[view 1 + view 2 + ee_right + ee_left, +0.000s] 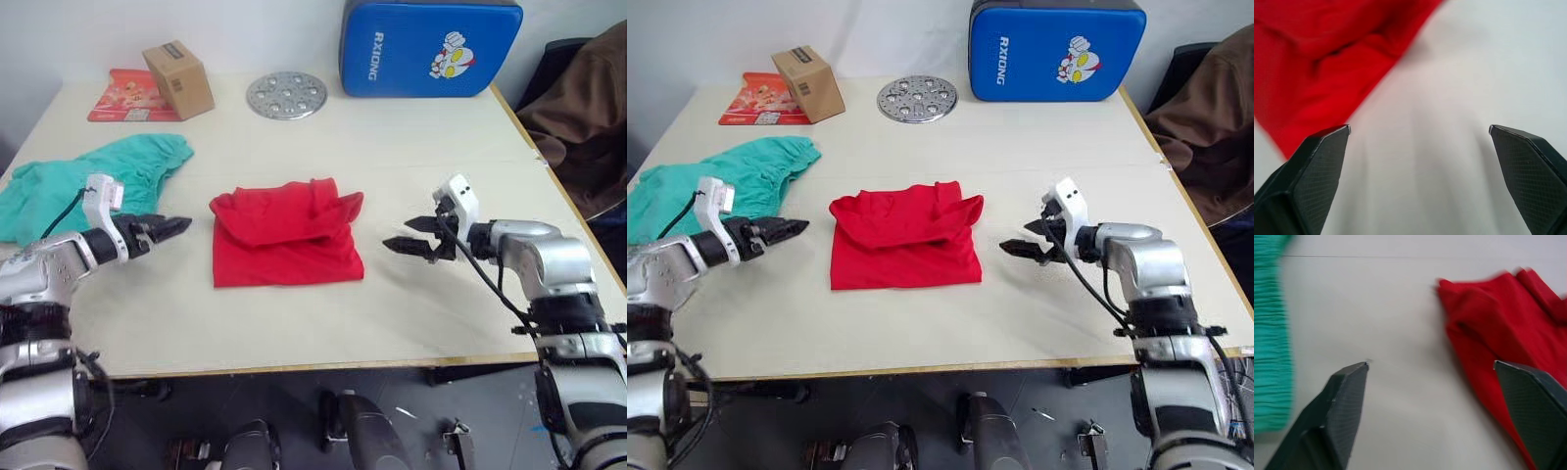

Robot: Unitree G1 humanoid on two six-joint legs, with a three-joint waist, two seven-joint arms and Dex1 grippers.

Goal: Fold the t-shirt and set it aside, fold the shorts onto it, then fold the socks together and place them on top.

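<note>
T-shirt [286, 235] folded into a rough rectangle, lying mid-table [411, 147], a bit toward the near edge; collar end bunched on its far side. Shorts [88, 181] crumpled by the left edge, well apart from the t-shirt.

Left gripper [168, 229] hovers between the shorts and the t-shirt, near the t-shirt's left edge, tips pointing at it. Jaws apart, holding nothing; left wrist view shows bare table between the fingers [1342, 401], red fabric beside one.

Right gripper [416, 236] just off the t-shirt's right edge, tips aimed at it, not touching. Jaws wide apart, nothing in them.

Along the far edge: cardboard box [178, 78] on a red flat packet [122, 98] at the far-left corner, round perforated metal disc [286, 95] mid-edge, blue pad [429, 47] upright against the wall. Brown cloth [583, 108] off the right edge.
</note>
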